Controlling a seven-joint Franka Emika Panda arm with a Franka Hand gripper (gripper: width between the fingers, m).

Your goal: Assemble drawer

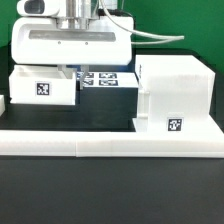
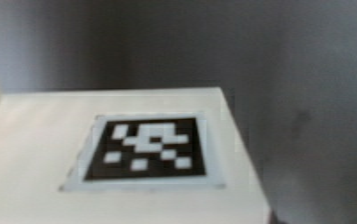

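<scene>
The large white drawer casing [image 1: 175, 92] stands on the exterior view's right, with a tag on its front. A smaller white open-top box [image 1: 42, 88] with a tag stands on the left. My gripper [image 1: 68, 70] hangs from its wide white hand and grips the small box's right end wall. Its fingers are dark and mostly hidden, but they are shut on the wall. The wrist view shows, very close and blurred, a white face carrying a square tag [image 2: 148, 148]. No fingers show there.
The marker board [image 1: 102, 80] lies flat between the small box and the casing. A long low white L-shaped rail [image 1: 110, 142] runs along the front. The black table [image 1: 110, 190] lies in front of the rail.
</scene>
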